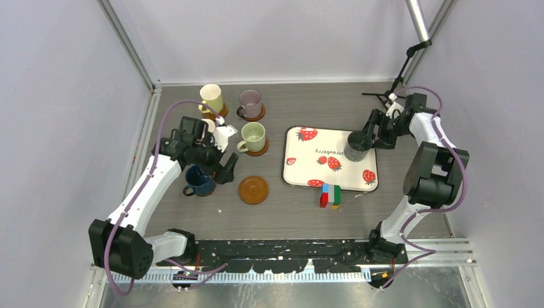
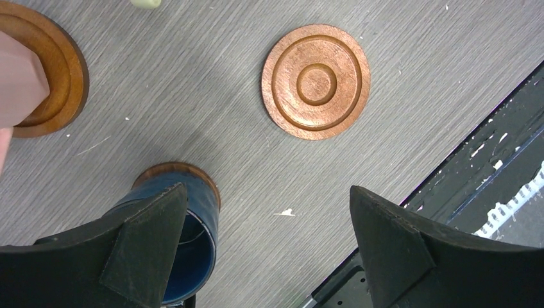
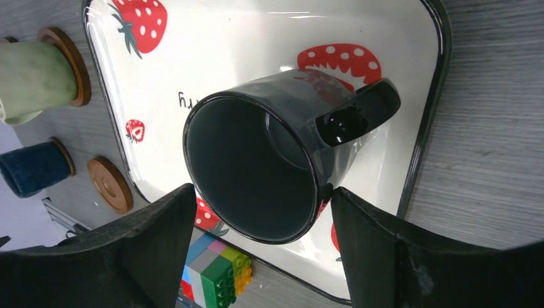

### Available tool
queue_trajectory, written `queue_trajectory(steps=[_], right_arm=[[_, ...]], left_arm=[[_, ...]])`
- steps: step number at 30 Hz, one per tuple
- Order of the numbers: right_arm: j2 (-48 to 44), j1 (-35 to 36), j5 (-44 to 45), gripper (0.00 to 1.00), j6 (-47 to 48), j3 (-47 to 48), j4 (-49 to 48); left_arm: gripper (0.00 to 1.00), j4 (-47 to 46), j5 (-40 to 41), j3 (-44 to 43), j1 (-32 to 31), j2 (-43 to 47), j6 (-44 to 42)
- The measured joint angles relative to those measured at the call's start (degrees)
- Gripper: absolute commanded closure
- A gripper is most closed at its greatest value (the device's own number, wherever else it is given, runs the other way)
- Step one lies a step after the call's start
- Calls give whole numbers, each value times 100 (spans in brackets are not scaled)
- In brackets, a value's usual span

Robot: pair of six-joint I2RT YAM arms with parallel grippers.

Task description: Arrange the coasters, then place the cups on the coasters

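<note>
My right gripper is shut on the dark grey cup, one finger at each side of its rim, over the strawberry tray; whether the cup is lifted I cannot tell. My left gripper hangs open over bare table, its left finger above the dark blue cup, which stands on a coaster. An empty coaster lies just beyond. The pale yellow cup, mauve cup and light green cup each sit on a coaster. The pink cup also stands on a coaster.
A multicoloured block toy lies just in front of the tray's near edge. The black base rail runs on the near side of my left gripper. A thin black stand rises at the back right.
</note>
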State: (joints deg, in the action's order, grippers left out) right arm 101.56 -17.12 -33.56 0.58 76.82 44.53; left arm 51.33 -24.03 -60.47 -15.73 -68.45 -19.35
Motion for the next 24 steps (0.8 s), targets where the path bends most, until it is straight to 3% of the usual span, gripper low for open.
queue_trajectory(steps=[6, 16, 24], right_arm=[[-33, 319, -92, 19, -190, -354, -352], [-343, 1744, -557, 19, -413, -540, -459], [-846, 1497, 20, 19, -11, 415, -179]], left_arm=[[0, -72, 0, 0, -39, -2, 103], [0, -101, 0, 0, -125, -114, 146], [0, -103, -46, 0, -269, -120, 142]])
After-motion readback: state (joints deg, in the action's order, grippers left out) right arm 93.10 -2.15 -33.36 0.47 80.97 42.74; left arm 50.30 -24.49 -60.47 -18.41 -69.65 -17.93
